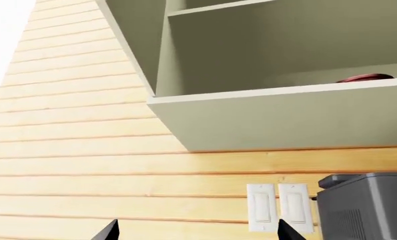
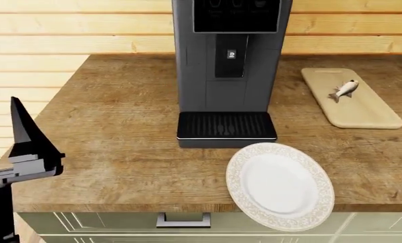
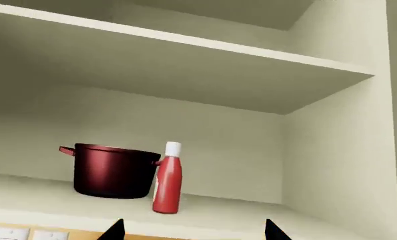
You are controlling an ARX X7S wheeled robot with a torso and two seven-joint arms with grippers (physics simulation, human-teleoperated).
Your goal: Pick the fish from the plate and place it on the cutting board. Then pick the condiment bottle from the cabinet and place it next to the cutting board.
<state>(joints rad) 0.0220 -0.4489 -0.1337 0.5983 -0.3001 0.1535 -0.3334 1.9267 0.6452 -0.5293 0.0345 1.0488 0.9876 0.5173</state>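
The fish (image 2: 344,89) lies on the cutting board (image 2: 363,109) at the counter's back right. The plate (image 2: 281,185) sits bare at the counter's front edge, overhanging it. The red condiment bottle (image 3: 168,178) stands upright on the lower shelf of the open cabinet (image 3: 332,150), beside a dark red pot (image 3: 112,170). My right gripper (image 3: 193,233) is open and empty, slightly above and in front of the shelf edge; it is out of the head view. My left gripper (image 1: 197,233) is open and empty, facing the wall below the cabinet; its dark finger (image 2: 27,139) shows at the head view's left.
A grey coffee machine (image 2: 227,71) stands at the counter's middle back and shows in the left wrist view (image 1: 366,205). Two white wall switches (image 1: 277,206) are on the wood-plank wall. The cabinet's underside (image 1: 285,120) hangs above the left gripper.
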